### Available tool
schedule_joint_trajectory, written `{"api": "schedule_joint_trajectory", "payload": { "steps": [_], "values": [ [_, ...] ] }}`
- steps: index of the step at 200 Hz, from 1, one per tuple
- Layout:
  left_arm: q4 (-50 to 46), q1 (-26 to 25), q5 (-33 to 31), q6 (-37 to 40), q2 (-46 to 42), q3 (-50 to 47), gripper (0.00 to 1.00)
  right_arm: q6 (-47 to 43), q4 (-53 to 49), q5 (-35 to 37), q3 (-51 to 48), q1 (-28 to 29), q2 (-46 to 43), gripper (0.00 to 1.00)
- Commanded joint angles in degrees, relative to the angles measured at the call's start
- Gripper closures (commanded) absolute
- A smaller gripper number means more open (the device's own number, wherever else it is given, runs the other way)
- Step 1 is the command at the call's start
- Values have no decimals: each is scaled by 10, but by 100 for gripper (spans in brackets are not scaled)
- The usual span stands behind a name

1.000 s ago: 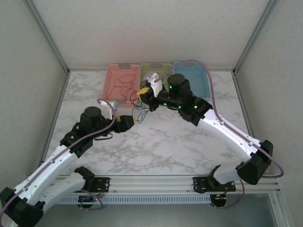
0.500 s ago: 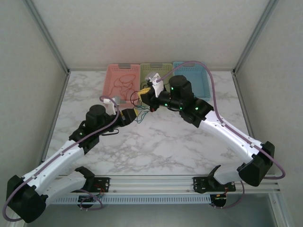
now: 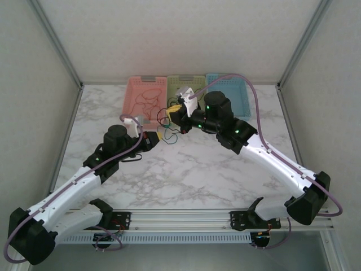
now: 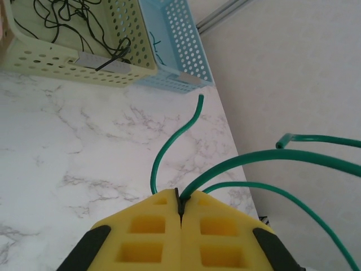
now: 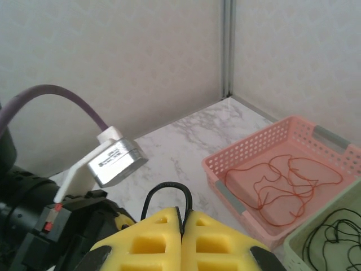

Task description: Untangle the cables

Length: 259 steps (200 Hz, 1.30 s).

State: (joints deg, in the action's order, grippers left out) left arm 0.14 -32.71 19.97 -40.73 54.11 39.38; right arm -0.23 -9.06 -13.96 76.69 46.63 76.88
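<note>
The cables (image 3: 168, 129) form a small tangle of green and black wires at the centre of the overhead view, between the two hands over the marble bench (image 3: 197, 169). The left hand (image 4: 180, 202) has its yellow fingers pressed together on the green cables (image 4: 282, 154), which fan out from the seam upward and toward the right edge of its wrist view. The right hand (image 5: 181, 217) is also pressed together, pinching a black cable (image 5: 166, 186) that arches up from its pads as a small loop. Red-orange cables (image 5: 282, 180) lie loose in the pink basket (image 5: 254, 151) at the right of that view. Black cables (image 4: 67, 14) lie in the pale green basket (image 4: 73, 62) at the upper left of the left wrist view, with a blue basket (image 4: 180, 45) touching its right side.
</note>
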Motion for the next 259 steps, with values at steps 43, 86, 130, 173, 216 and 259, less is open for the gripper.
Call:
{"api": "schedule_joint_trajectory", "payload": {
  "steps": [43, 86, 130, 173, 216, 259],
  "values": [
    [-108, 6, -25, 35, -87, 24, 100, -63, -27, 168, -46, -36, -45, 100],
    [-171, 21, -28, 56, -120, 57, 100, -13, -17, 276, -109, -117, -87, 100],
    [-212, 36, -31, 76, -140, 66, 100, 25, -25, 257, -150, -200, -138, 100],
    [-195, 39, -19, 69, -130, 66, 100, 32, -16, 221, -158, -207, -146, 100],
    [-147, 39, 9, 58, -68, 98, 100, 40, -28, 224, -156, -207, -170, 100],
    [-87, 3, 43, 72, 170, 270, 100, 58, -46, 238, -170, -207, -234, 100]
  ]
}}
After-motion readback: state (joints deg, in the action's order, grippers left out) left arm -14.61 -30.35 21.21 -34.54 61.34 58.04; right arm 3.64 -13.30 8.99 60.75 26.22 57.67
